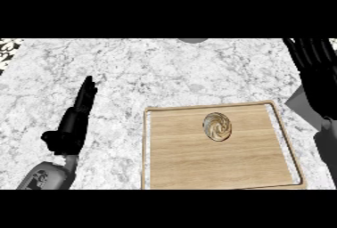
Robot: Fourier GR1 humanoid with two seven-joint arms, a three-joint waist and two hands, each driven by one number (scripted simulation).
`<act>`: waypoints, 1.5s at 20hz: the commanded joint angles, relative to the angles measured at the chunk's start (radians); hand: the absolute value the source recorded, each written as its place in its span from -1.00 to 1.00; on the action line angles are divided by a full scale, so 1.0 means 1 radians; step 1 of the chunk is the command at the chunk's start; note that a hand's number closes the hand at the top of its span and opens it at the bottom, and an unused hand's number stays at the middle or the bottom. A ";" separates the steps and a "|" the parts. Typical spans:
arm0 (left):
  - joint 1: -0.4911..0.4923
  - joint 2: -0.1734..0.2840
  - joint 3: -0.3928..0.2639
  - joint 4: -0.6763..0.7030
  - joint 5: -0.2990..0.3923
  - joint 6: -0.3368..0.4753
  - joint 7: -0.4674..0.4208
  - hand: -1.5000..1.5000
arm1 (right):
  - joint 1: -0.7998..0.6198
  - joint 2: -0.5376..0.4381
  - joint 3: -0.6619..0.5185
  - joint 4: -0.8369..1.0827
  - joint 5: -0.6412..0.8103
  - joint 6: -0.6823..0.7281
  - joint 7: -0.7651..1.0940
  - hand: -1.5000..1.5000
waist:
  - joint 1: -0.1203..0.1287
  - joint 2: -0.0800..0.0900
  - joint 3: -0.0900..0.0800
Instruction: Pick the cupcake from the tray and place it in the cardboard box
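- The cupcake (217,126) sits on the wooden tray (263,173), in the tray's far half and a little right of its middle; seen from above it shows as a swirled oval, standing free with nothing touching it.
- The right hand (316,67) hangs at the far right edge, beyond the tray's far right corner, fingers straight and apart, holding nothing. The cupcake lies to its left and nearer in the scene.
- The left hand (77,118) rests on the marble surface (164,71) left of the tray, fingers stretched out toward the far side, empty. The cupcake lies to its right, across the tray's left rim.
- Neither hand is plainly closer; the right one seems the likelier to come in over the tray's far edge.
- The cupcake looks round, so no long axis governs the grasp; approach direction matters more.
- Only a grey corner of the cardboard box shows in this view, at the far right edge, so the placing likely goes to the right of the tray.
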 commanded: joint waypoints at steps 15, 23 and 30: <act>-0.038 0.064 -0.110 -0.009 -0.010 -0.191 0.101 0.00 | 0.288 -0.185 0.443 0.023 0.973 -0.452 0.294 -1.00 | -0.048 -0.037 -0.006; -0.056 0.049 -0.113 -0.006 -0.008 -0.198 0.140 0.00 | 0.271 -0.193 0.590 -0.340 1.246 -0.166 0.796 -1.00 | -0.053 -0.039 -0.005; -0.060 0.058 -0.110 -0.057 -0.014 -0.221 0.158 0.00 | 0.177 -0.036 0.676 -0.616 1.171 0.209 1.244 -1.00 | -0.003 -0.028 0.001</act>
